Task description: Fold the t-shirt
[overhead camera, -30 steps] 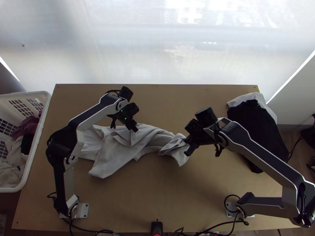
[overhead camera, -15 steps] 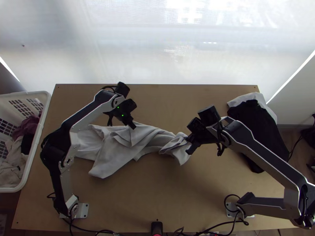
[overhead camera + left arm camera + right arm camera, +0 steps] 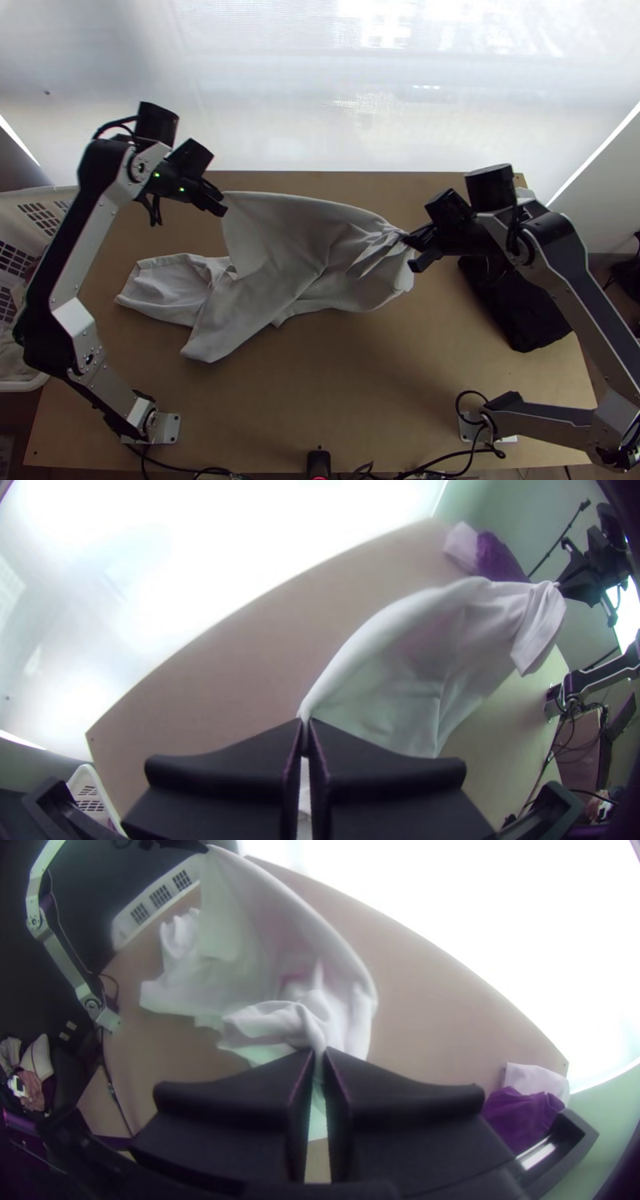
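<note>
Top view, from the near edge of the table (image 3: 336, 416) outward: the left arm (image 3: 82, 250) and the right arm (image 3: 594, 308) rise from bases at the near corners. Beyond them, toward the middle, lies the pale grey t-shirt (image 3: 296, 256), partly spread and partly rumpled. A loose point of it rests on the wood toward the near side, and another bunched part trails out to the left, nearer than the left gripper (image 3: 305, 723).

Farther in, the cloth is lifted between two holds. The left gripper's jaws are closed on a corner at the far left; the right gripper (image 3: 321, 1053) is closed on a gathered bunch at the right end. Between them the upper edge runs in a shallow curve, so the raised part's long axis goes side to side, roughly along the table's far edge. Neither arm is the nearer one: each has its own end, and the shirt lies inward from both pairs of jaws.

This seems to be the spreading step, with folding still ahead. The coming move likely turns on that line: drawing the ends apart, then lowering the cloth flat. The trailing left part could stay crumpled underneath.

Beyond the right gripper lies a dark cloth (image 3: 512, 312); past the left arm, a white basket (image 3: 36, 192).
</note>
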